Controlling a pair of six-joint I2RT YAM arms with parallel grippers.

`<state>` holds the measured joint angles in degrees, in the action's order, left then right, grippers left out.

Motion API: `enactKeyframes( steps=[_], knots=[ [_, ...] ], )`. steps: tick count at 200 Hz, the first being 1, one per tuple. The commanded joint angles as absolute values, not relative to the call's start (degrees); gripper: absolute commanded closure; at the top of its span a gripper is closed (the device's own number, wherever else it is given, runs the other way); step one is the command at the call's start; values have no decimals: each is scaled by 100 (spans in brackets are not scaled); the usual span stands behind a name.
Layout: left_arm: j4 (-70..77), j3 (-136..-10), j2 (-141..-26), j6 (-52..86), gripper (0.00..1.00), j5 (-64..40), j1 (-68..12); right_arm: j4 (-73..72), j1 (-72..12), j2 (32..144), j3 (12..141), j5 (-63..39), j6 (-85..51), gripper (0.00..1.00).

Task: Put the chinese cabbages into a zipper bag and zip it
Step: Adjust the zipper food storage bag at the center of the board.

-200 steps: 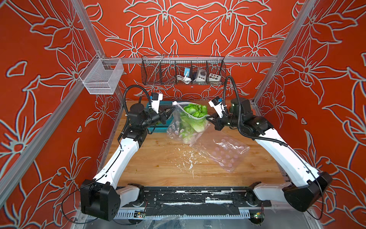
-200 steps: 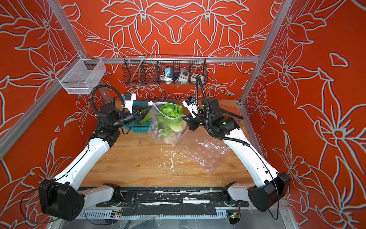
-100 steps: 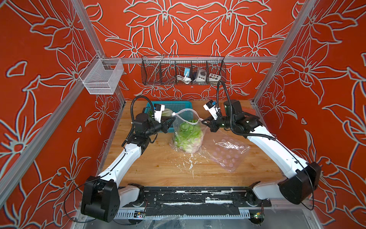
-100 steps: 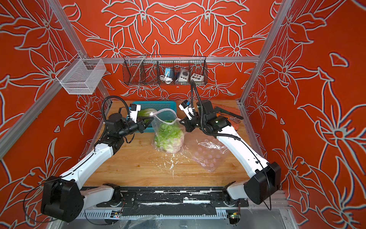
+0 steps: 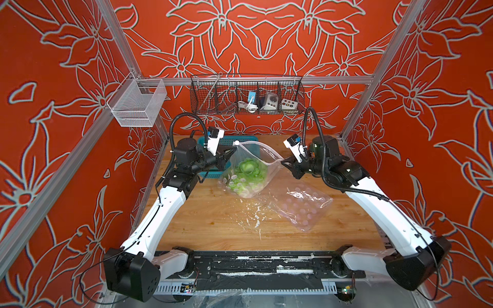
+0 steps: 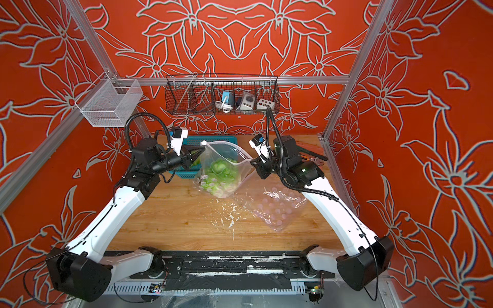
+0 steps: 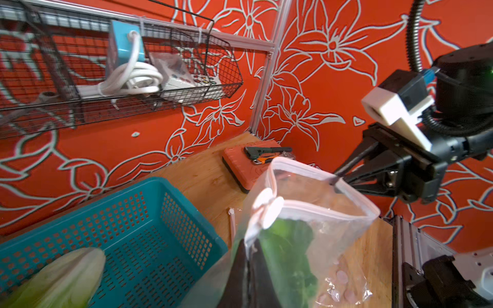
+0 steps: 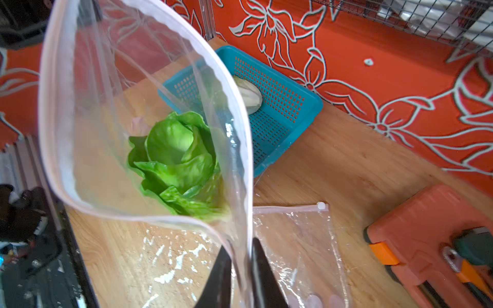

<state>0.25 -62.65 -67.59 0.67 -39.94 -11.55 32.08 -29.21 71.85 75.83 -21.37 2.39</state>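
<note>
A clear zipper bag (image 5: 248, 170) (image 6: 221, 170) hangs between my two grippers over the back of the table, its mouth open. Green chinese cabbage (image 5: 249, 173) (image 8: 173, 152) sits inside it; I cannot tell how many heads. Another pale head (image 7: 53, 277) (image 8: 249, 96) lies in the teal basket (image 5: 240, 138) (image 7: 160, 226). My left gripper (image 5: 234, 150) (image 7: 249, 242) is shut on the bag's corner just below the white slider (image 7: 266, 210). My right gripper (image 5: 283, 161) (image 8: 241, 245) is at the opposite corner, its fingers narrowly apart with the bag's rim between them.
A second clear bag (image 5: 301, 208) (image 8: 293, 240) lies flat on the wooden table to the right. An orange tool case (image 7: 240, 165) (image 8: 426, 226) sits at the back right corner. A wire rack (image 5: 245, 96) and a mesh basket (image 5: 136, 106) hang on the walls.
The bag dipped toward the table half a second ago and is lifted again now. Both grippers still hold its mouth open. The right fingers have parted slightly.
</note>
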Motion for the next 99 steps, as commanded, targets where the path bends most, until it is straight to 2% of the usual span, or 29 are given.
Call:
enactKeyframes(
  steps=[1, 24, 56, 69, 99],
  knots=[
    [-395, -6550, -6801, -708, 100, -4150, -1345, 2880, -2878, 6966, 7586, -2303, 185, 73],
    [-968, -6927, -6915, -1217, 100, -4052, -1437, 3057, -2870, 7005, 8020, -2465, 187, 55],
    [-1198, -7036, -6981, -1540, 100, -4024, -1682, 3068, -2906, 7644, 8860, -3730, -398, 42],
    [-1230, -7039, -6996, -1613, 100, -4025, -1748, 2946, -2976, 7932, 9145, -4085, -514, 39],
    [-1292, -7084, -7070, -1677, 100, -4003, -1758, 2881, -3147, 8398, 9683, -4418, -101, 39]
  ],
)
